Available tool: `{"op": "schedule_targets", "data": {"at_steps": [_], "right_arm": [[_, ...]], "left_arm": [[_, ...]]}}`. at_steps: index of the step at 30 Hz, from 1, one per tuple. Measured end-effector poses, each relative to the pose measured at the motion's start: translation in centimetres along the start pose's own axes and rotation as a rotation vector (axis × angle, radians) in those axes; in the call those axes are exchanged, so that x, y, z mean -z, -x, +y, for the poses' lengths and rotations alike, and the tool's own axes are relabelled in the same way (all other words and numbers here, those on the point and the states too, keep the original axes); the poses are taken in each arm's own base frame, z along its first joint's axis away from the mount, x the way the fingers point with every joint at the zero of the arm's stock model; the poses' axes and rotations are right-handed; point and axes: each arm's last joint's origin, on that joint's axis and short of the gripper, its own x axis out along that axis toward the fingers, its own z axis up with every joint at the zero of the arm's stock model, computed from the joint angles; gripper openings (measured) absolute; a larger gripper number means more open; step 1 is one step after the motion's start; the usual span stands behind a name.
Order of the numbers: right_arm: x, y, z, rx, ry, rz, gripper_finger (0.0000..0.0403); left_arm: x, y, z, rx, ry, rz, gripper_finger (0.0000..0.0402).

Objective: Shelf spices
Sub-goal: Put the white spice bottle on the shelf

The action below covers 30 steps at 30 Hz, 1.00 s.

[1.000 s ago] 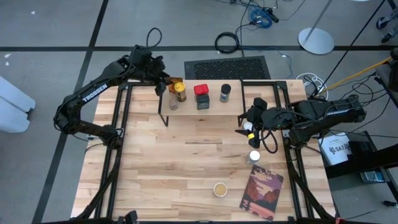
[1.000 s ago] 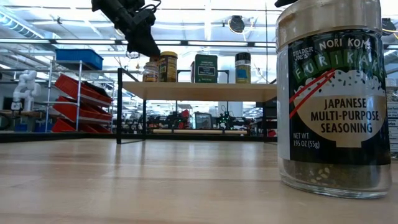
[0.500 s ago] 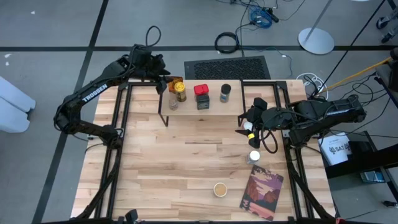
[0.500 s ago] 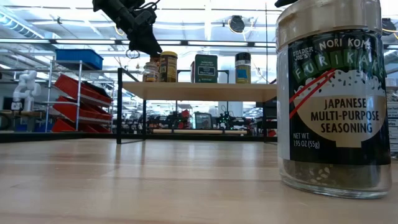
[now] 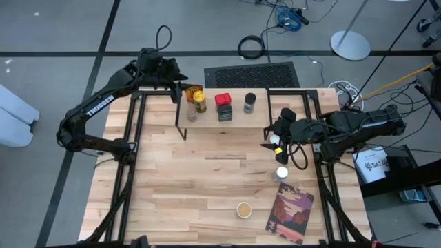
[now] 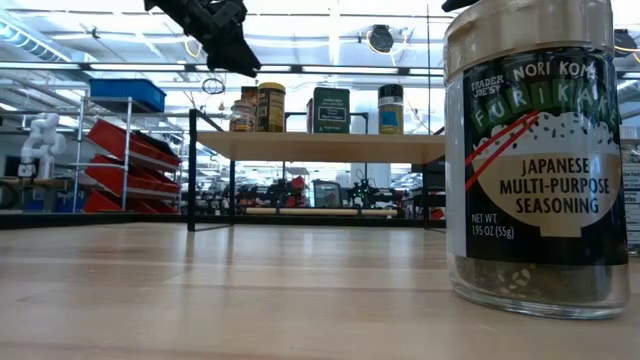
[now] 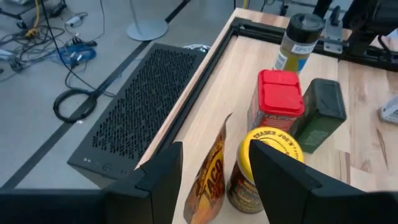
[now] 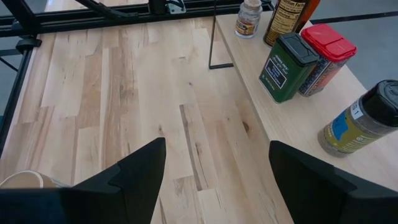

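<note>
The shelf (image 5: 238, 118) stands at the table's far side. On its plank stand an orange packet (image 7: 210, 180), a yellow-lidded jar (image 7: 264, 165), a small jar (image 5: 192, 114), a red-topped tin (image 7: 280, 99), a dark green tin (image 7: 322, 115) and a black-topped jar (image 7: 297, 40). My left gripper (image 5: 180, 84) hangs open above the shelf's left end, over the packet and the yellow-lidded jar, clear of both (image 6: 232, 62). My right gripper (image 5: 271, 138) is open right of the shelf; a white-topped jar (image 5: 275, 140) shows beside it, hidden in its wrist view.
A white-topped jar (image 5: 281, 172), a tan-topped seasoning jar (image 5: 243, 209) and a reddish picture book (image 5: 290, 213) sit on the table's near right part. The seasoning jar fills the low view's right (image 6: 540, 160). Bare planks (image 5: 172, 186) lie left of them.
My left gripper has risen a little above the shelf's left end. The jars on the shelf have stayed in place. My right arm has kept still.
</note>
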Motion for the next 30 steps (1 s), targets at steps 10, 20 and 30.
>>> {"op": "schedule_targets", "data": {"at_steps": [10, 20, 30], "right_arm": [[0.0, 1.3, -0.4, -0.030, -0.011, 0.001, 0.0274], [0.6, 5.0, 0.6, -0.165, -0.151, 0.167, 0.0274], [3.4, 5.1, 3.8, -0.117, -0.263, 0.424, 0.0294]], "left_arm": [[-1.7, 3.7, -2.8, 0.045, -0.058, -0.149, 0.0195], [-2.5, 8.9, -7.4, 0.209, -0.123, -0.299, 0.0195], [-2.4, 9.3, -11.6, 0.418, -0.185, -0.305, 0.0195]]}}
